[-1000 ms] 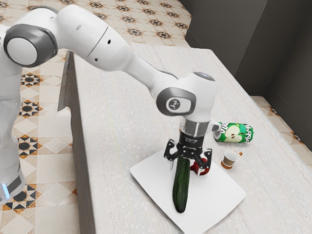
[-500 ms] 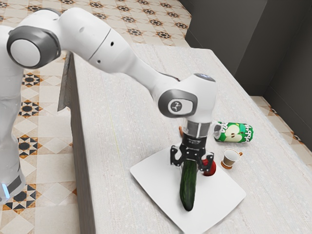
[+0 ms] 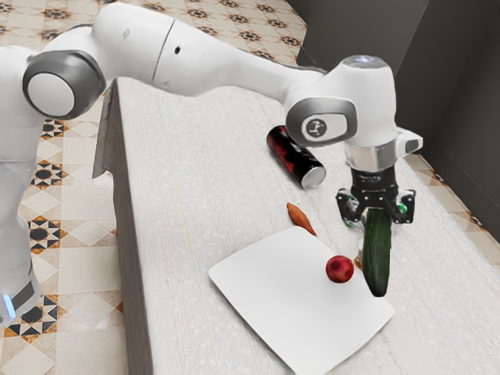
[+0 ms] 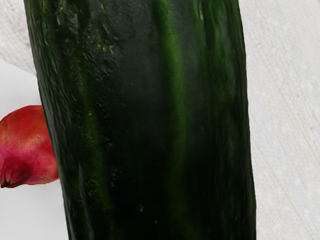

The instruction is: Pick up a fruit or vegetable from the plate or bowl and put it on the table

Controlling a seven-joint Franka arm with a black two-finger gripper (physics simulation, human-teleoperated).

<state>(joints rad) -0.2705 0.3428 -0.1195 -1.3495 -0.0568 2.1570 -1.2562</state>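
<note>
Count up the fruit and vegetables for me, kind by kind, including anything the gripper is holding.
Cucumber, in the gripper: 1
Pomegranate, on the plate: 1
Orange-brown root, maybe a sweet potato, on the table: 1
Total: 3

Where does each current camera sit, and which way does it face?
Exterior view: off the arm's side, above the table, angled down at the plate; arm and black jaws show, closed on the cucumber.
Wrist view: at the arm's end, looking along the held cucumber toward plate and table.
Shared: cucumber, red fruit, plate, table.
</note>
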